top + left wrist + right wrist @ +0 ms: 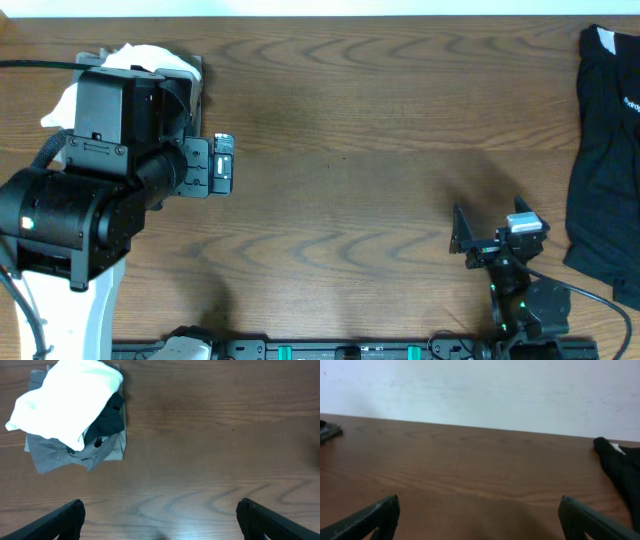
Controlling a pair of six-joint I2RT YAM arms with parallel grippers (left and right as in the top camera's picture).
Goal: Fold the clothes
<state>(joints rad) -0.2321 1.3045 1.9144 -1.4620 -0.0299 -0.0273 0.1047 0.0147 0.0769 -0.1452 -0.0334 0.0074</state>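
Two robot arms are seen over a wooden bench (350, 130). At its far-left corner a heap of clothes (140, 60) is piled: a white garment (65, 400) is draped over a black garment (111, 420) and a crumpled grey garment (55, 452). The left gripper (160, 507) is held over the bench near this heap, released, its jaws spread wide with nothing grasped. A black shirt (605, 150) is laid flat along the right edge. The right gripper (490, 235) is positioned near the front edge, apart from the shirt, likewise released and empty.
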